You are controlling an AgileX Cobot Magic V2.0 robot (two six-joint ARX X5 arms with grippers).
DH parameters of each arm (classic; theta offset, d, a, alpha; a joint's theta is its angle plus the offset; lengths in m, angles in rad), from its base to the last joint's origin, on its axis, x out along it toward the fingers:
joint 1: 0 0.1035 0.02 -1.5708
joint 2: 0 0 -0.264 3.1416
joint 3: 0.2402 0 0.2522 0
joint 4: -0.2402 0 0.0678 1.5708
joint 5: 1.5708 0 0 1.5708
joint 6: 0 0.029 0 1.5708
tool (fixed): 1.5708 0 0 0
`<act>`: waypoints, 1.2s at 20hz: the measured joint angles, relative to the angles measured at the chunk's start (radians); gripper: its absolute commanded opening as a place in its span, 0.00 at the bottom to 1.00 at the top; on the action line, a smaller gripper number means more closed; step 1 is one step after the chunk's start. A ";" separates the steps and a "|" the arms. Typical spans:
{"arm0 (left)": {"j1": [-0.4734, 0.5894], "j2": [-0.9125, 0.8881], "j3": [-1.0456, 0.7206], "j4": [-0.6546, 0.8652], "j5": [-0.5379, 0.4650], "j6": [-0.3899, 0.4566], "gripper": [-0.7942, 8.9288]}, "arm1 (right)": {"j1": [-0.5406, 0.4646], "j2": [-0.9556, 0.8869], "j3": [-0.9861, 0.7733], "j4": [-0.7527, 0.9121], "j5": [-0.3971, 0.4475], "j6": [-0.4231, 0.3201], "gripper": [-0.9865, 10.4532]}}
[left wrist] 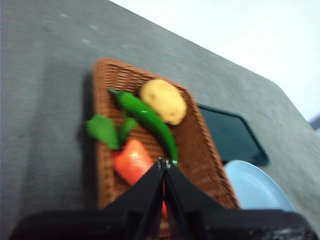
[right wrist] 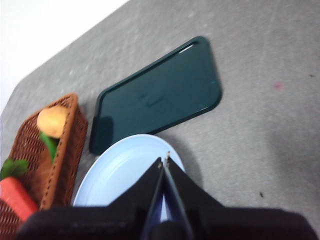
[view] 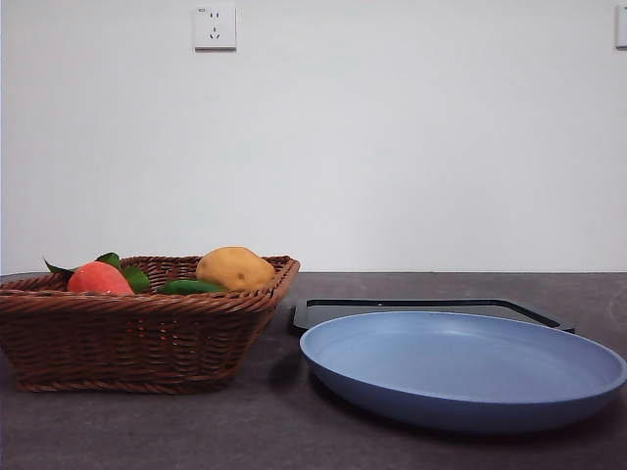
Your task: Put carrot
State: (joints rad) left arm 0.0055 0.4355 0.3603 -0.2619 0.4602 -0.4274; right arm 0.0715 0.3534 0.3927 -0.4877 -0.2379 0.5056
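The red-orange carrot [view: 98, 279] with green leaves lies in the brown wicker basket [view: 137, 338] at the left. It also shows in the left wrist view [left wrist: 132, 162] and the right wrist view [right wrist: 17, 197]. My left gripper [left wrist: 164, 164] is shut and empty, high above the basket, over the carrot's end. My right gripper [right wrist: 164, 161] is shut and empty, high above the blue plate [view: 460, 367]. Neither gripper shows in the front view.
A yellow-brown potato [view: 235, 268] and a slim green vegetable [view: 191, 287] share the basket. A dark flat tray [view: 431, 310] lies behind the blue plate. Bare grey table lies to the right of the tray [right wrist: 270, 125].
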 measured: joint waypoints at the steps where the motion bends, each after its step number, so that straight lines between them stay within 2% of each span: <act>1: 0.000 0.047 0.034 -0.002 0.032 0.016 0.09 | 0.000 0.050 0.033 -0.015 -0.023 -0.020 0.09; 5: -0.016 0.245 0.178 -0.095 0.120 0.095 0.09 | 0.000 0.243 0.139 -0.120 -0.086 -0.095 0.09; 9: -0.075 0.391 0.304 -0.282 0.117 0.212 0.09 | 0.000 0.442 0.209 -0.239 -0.116 -0.202 0.11; 11: -0.101 0.433 0.335 -0.315 0.119 0.246 0.09 | 0.000 0.525 0.217 -0.253 -0.169 -0.237 0.16; 13: -0.127 0.444 0.338 -0.312 0.119 0.258 0.14 | 0.000 0.593 0.217 -0.252 -0.181 -0.251 0.23; 15: -0.145 0.444 0.338 -0.296 0.119 0.261 0.29 | 0.000 0.645 0.217 -0.244 -0.181 -0.256 0.29; 17: -0.153 0.444 0.338 -0.290 0.119 0.261 0.37 | 0.000 0.690 0.217 -0.207 -0.181 -0.257 0.30; 24: -0.159 0.444 0.338 -0.290 0.118 0.243 0.39 | 0.045 0.880 0.217 -0.002 -0.182 -0.215 0.30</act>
State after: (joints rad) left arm -0.1535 0.8795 0.6979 -0.5514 0.5785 -0.1844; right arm 0.1162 1.2331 0.6098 -0.4892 -0.4194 0.2909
